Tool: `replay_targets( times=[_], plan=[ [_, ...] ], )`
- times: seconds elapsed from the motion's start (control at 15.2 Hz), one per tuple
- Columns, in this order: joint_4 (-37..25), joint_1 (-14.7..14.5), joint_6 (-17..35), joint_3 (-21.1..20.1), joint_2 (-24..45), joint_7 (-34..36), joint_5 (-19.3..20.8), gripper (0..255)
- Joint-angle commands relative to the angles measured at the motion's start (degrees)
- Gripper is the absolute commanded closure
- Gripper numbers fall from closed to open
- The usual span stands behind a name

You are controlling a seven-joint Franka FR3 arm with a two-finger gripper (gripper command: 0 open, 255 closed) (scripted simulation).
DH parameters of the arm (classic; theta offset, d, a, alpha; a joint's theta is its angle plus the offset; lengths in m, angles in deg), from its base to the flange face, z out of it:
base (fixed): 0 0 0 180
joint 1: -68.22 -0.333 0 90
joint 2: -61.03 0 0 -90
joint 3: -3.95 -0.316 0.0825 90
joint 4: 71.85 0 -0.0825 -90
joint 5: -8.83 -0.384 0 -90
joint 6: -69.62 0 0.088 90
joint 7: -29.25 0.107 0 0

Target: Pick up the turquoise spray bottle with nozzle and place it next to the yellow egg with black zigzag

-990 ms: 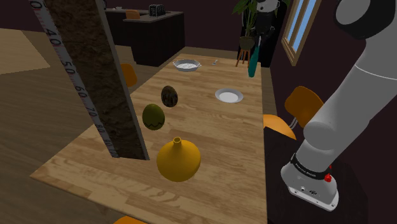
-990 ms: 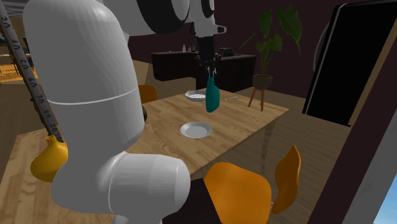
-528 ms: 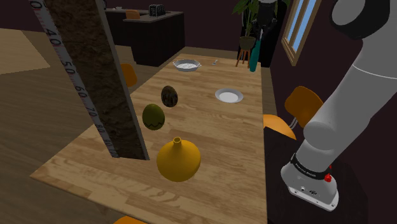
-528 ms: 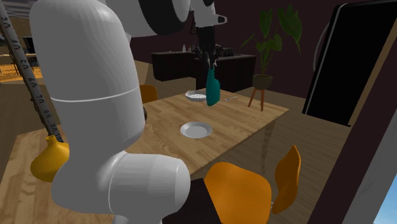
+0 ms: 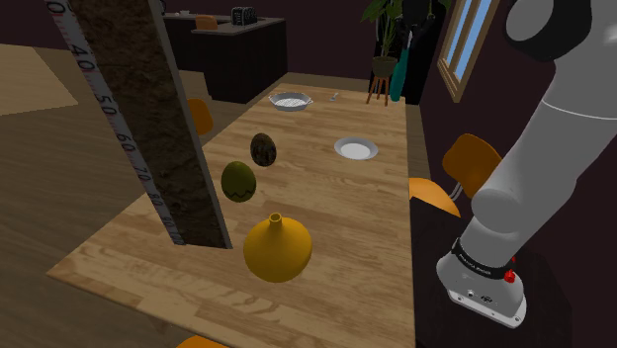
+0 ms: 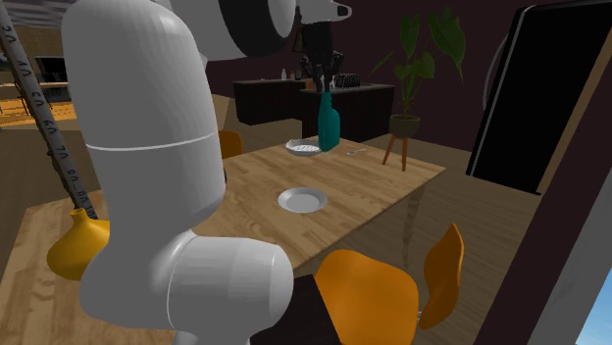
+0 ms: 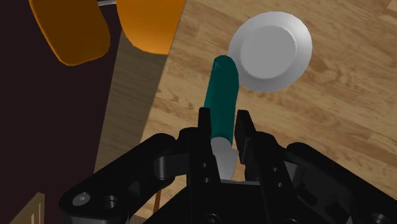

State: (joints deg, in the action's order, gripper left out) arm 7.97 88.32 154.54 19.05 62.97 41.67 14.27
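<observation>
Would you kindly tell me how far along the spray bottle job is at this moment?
Done: the hand is shut on the turquoise bottle, which hangs in the air above the table, near the white plate. In hand: the carry. Left: bring the bottle across to the yellowish egg and set it down beside it.

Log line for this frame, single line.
phase: carry | gripper: shut on teal spray bottle | bottle: off the table, hanging near white plate | placement: not yet done

Bare tabletop [image 5: 326, 203] lies open between white plate [image 5: 356, 148] and olive egg [image 5: 238, 181].
</observation>
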Motion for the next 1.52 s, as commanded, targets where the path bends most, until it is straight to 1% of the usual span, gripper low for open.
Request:
replay_targets(
  times=[0.0,0.46,0.66,0.92,1.19,1.45],
  plan=[
    [-2.99,0.1,-1.92,0.08,1.1,-0.31,-0.28,255],
    [-13.65,0.76,-8.7,0.49,5.03,-1.57,-1.33,255],
    [-7.31,-2.21,-7.02,-1.62,0.67,3.14,0.2,255],
    [-0.97,-5.44,-5.58,-4.66,-3.66,9.32,1.38,255],
    [3.6,-8.18,-4.65,-7.87,-6.63,15.35,1.83,255],
    [6.75,-10.73,-4.01,-11.1,-8.44,21.26,1.79,255]
  ],
)
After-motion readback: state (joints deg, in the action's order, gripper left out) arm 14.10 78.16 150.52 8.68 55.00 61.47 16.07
